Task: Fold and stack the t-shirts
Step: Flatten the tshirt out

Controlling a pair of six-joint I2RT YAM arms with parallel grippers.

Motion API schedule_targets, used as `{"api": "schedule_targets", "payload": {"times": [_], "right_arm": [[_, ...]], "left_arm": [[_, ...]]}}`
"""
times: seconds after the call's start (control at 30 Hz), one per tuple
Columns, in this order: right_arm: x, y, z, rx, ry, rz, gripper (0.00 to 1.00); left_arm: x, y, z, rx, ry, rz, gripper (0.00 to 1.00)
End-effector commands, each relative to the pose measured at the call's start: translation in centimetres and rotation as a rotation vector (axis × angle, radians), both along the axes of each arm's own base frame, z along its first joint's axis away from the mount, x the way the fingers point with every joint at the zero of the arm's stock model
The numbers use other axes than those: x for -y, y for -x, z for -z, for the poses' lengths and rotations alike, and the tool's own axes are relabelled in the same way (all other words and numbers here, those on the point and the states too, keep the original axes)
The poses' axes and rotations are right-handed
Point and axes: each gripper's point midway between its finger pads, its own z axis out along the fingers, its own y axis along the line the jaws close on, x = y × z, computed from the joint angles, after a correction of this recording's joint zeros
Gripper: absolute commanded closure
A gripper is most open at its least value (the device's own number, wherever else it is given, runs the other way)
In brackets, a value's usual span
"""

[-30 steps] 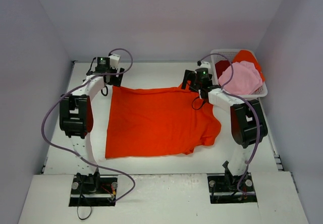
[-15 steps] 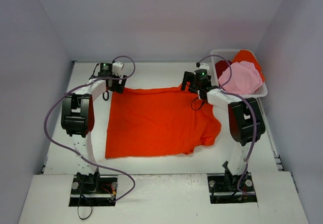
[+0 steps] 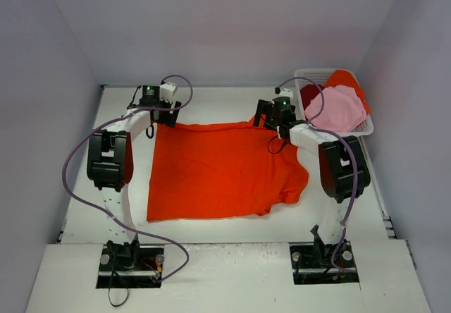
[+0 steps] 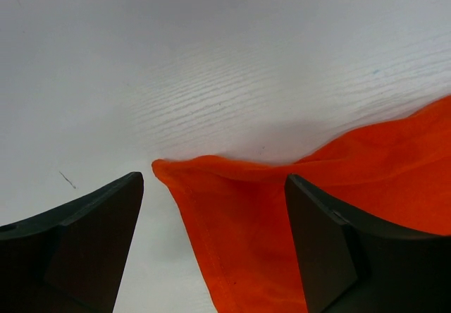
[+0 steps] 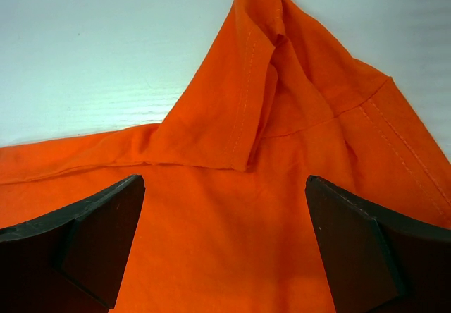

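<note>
The big orange-red t-shirt (image 3: pixel 225 172) lies spread flat in the middle of the table (image 3: pixel 211 100), hem toward the left and sleeves toward the right. It looks smoothed out but not folded. No edge is turned over apart from a narrow strip along the far edge of the body and the far sleeve, which is rumpled and doubled on itself.

The left claw (image 4: pixel 215 182) is over the far left corner of the hem. Its jaws stand wide, one on each side of that corner, and they are not pinching the cloth. The right claw (image 5: pixel 225 182) hangs over the crumpled far sleeve with its jaws just as wide and nothing held between them. Both seem lined up to take the far edge, so I judge the first fold is about to begin.

At the far right of the table stands the white basket (image 3: pixel 356 131). A light pink shirt (image 3: pixel 337 108) is heaped on top of it, a dark red one (image 3: pixel 310 93) shows at its left side, and another orange one (image 3: pixel 345 79) hangs over the far rim. All three are loosely bundled and unfolded.

No folded pile shows anywhere on the table. As far as I can tell, the task is near its start, with four shirts to fold and a stack yet to build.
</note>
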Motion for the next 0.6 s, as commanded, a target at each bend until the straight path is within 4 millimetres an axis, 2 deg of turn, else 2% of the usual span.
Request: {"api": "schedule_targets", "payload": {"times": [0.0,0.07,0.3,0.57], "right_arm": [[0.3,-1.3,-2.4,0.084,-0.021,0.010,0.05],[0.4,-1.2,-2.3,0.080,-0.018,0.011,0.05],[1.2,-1.2,-1.9,0.075,-0.010,0.024,0.05],[1.3,-1.3,-1.7,0.069,-0.017,0.029,0.05]], "left_arm": [[0.9,-3.0,-4.9,0.153,0.014,0.040,0.24],[1.1,-3.4,-5.3,0.160,0.019,0.048,0.24],[1.6,-4.3,-4.4,0.146,0.008,0.069,0.24],[2.3,-4.1,-3.7,0.126,0.000,0.105,0.24]]}}
